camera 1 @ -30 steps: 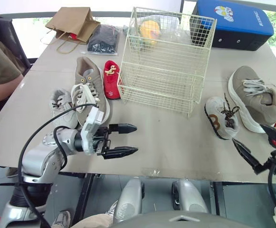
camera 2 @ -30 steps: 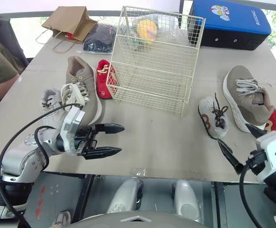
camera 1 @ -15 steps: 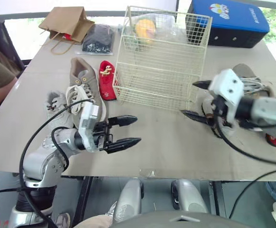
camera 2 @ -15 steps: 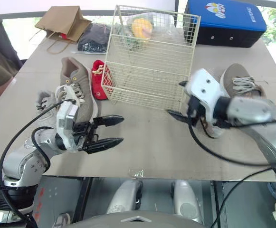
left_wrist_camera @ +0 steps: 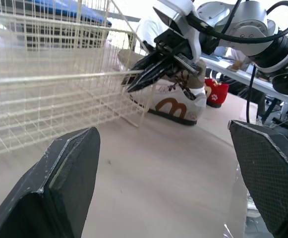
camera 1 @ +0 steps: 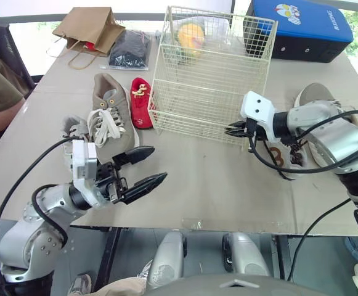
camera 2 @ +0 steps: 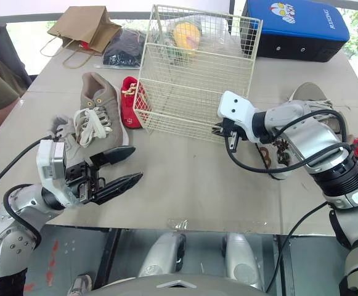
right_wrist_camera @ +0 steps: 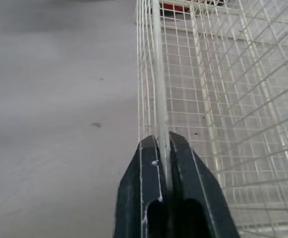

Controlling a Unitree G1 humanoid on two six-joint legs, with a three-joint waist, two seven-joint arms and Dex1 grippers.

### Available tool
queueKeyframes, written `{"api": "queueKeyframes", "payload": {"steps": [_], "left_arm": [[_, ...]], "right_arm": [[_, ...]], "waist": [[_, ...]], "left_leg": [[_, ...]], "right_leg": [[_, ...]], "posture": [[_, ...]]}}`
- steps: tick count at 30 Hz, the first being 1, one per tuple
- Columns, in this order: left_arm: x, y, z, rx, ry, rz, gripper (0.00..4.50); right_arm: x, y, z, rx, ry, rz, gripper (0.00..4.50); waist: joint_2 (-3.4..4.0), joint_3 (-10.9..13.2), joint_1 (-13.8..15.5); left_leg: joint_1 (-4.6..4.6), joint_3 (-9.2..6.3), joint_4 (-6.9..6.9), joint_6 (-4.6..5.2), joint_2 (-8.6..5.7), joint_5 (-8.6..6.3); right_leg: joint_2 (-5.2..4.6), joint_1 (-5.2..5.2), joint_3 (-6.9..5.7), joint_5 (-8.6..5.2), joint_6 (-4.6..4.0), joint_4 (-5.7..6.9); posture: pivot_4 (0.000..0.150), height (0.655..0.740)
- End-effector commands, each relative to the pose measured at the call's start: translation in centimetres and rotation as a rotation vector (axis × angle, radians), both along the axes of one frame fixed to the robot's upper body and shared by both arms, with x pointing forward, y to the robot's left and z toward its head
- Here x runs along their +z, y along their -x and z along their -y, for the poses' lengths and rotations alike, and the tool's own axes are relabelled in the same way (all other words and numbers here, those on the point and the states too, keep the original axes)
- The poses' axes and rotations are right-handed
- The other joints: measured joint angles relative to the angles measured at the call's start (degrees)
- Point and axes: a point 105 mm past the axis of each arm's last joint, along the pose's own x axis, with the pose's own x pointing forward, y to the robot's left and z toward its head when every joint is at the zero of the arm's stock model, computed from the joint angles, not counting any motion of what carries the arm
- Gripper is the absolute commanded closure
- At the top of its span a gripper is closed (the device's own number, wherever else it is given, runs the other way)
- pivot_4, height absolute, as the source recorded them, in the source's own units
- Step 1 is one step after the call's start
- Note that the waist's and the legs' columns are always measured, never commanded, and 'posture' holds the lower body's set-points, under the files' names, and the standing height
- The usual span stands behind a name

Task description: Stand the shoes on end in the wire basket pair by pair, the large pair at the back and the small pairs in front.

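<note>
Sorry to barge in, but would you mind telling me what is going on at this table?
The robot's right claw is shut on a front corner wire of the wire basket. Its left claw hangs open above the near edge of the table, holding nothing. The shoes lie on the table: a large tan shoe, a red shoe and a grey shoe to the basket's left, a white shoe, a second tan shoe and a second red shoe to its right.

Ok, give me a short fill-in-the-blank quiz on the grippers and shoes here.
1. The right gripper is ____ on a wire of the wire basket.
2. The left gripper holds nothing; its jaws stand ____.
3. On the robot's left, the small red shoe lies between the large tan shoe and the ____.
Missing words: shut; open; wire basket.
</note>
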Motion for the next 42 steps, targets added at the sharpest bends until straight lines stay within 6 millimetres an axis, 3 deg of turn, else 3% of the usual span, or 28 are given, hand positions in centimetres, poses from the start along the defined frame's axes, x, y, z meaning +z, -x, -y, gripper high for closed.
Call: {"api": "queueKeyframes", "payload": {"steps": [1,12,18,21,25,28,29,31,33,35,37,41,42], "left_arm": [[1.1,0.5,0.9,-0.018,0.000,0.054,0.00],[1.2,-0.4,1.0,-0.027,-0.004,0.053,0.00],[0.4,-0.1,0.8,-0.059,-0.014,0.023,0.00],[0.1,0.2,1.0,-0.098,-0.015,0.001,0.00],[0.2,0.3,1.5,-0.162,-0.007,-0.014,0.00],[0.4,-0.1,2.4,-0.210,-0.005,-0.023,0.00],[0.4,-0.4,2.7,-0.214,-0.010,-0.022,0.00],[0.3,-0.9,3.7,-0.251,-0.024,-0.023,0.00],[0.5,-1.5,4.8,-0.264,-0.035,-0.013,0.00],[0.9,-2.0,5.7,-0.276,-0.052,0.005,0.00],[0.9,-2.4,6.1,-0.282,-0.075,0.007,0.00],[1.0,-2.4,6.7,-0.336,-0.103,0.007,0.00],[1.2,-2.4,6.9,-0.364,-0.098,0.004,0.00]], "right_arm": [[0.8,0.3,0.4,0.068,0.043,0.081,4.43],[1.5,0.0,2.3,0.137,0.119,0.150,4.43],[1.7,0.5,1.8,0.096,0.053,0.075,4.43],[2.8,1.0,1.5,0.098,-0.001,0.099,3.56],[5.1,1.7,2.0,0.032,-0.085,0.177,1.55],[7.1,3.8,2.5,0.012,-0.169,0.188,0.30],[7.8,4.5,2.7,-0.003,-0.209,0.195,0.09],[9.4,6.5,3.4,-0.038,-0.299,0.211,0.09],[11.1,7.8,4.8,-0.136,-0.407,0.248,0.09],[12.4,8.5,8.1,-0.346,-0.481,0.332,0.09],[12.4,9.2,11.2,-0.554,-0.489,0.397,0.09],[8.9,11.7,17.6,-0.958,-0.486,0.375,0.09],[8.0,12.5,18.4,-1.013,-0.478,0.356,0.09]], "waist": [[-0.01,-0.01,-0.07],[0.03,0.02,-0.12],[0.03,0.02,-0.05],[0.04,0.03,-0.04],[0.07,0.05,0.00],[0.08,0.06,0.49],[0.08,0.06,0.46],[0.08,0.06,0.65],[0.08,0.06,0.64],[0.07,0.06,0.72],[0.02,0.03,1.17],[0.01,0.02,1.53],[0.03,0.02,1.66]], "left_leg": [[0.01,0.00,0.00,0.00,0.00,0.00],[0.02,0.06,-0.02,0.00,0.00,0.00],[0.01,0.05,-0.04,0.00,0.00,0.00],[0.01,0.05,-0.05,0.00,-0.01,0.00],[0.01,0.04,-0.07,0.00,0.00,0.00],[-0.03,0.00,-0.06,0.00,-0.02,0.00],[-0.07,-0.07,-0.06,0.00,-0.04,0.00],[-0.07,-0.08,-0.06,0.00,-0.04,0.00],[-0.09,-0.09,-0.06,0.00,-0.04,0.00],[-0.08,-0.06,-0.06,0.01,-0.04,-0.01],[-0.11,-0.12,-0.03,0.01,-0.04,-0.01],[-0.06,0.00,-0.10,0.01,-0.04,-0.01],[-0.07,-0.03,-0.08,0.01,-0.01,-0.01]], "right_leg": [[0.00,0.02,0.00,0.00,0.00,0.00],[-0.01,-0.01,0.04,0.01,0.02,-0.01],[-0.01,-0.01,0.04,0.01,0.02,-0.02],[-0.01,-0.01,0.04,0.01,0.01,-0.02],[-0.01,-0.02,0.03,0.01,0.01,-0.02],[-0.01,-0.02,0.01,0.01,0.02,-0.02],[-0.02,-0.02,-0.03,0.01,0.02,-0.02],[-0.02,-0.01,-0.04,0.01,0.02,-0.02],[-0.01,-0.01,-0.05,0.01,0.02,-0.02],[-0.01,0.00,-0.03,0.02,0.03,-0.02],[0.00,0.01,-0.08,0.02,0.03,-0.01],[0.01,0.02,0.00,0.00,0.03,-0.02],[0.03,0.02,-0.03,0.00,0.02,-0.03]], "posture": [[0.150,0.7400],[0.150,0.7400],[0.150,0.7400],[0.150,0.7400],[0.150,0.7400],[0.150,0.7400],[0.150,0.7400],[0.150,0.7400],[0.150,0.7400],[0.150,0.7400],[0.150,0.7400],[0.150,0.7400],[0.150,0.7400]]}}
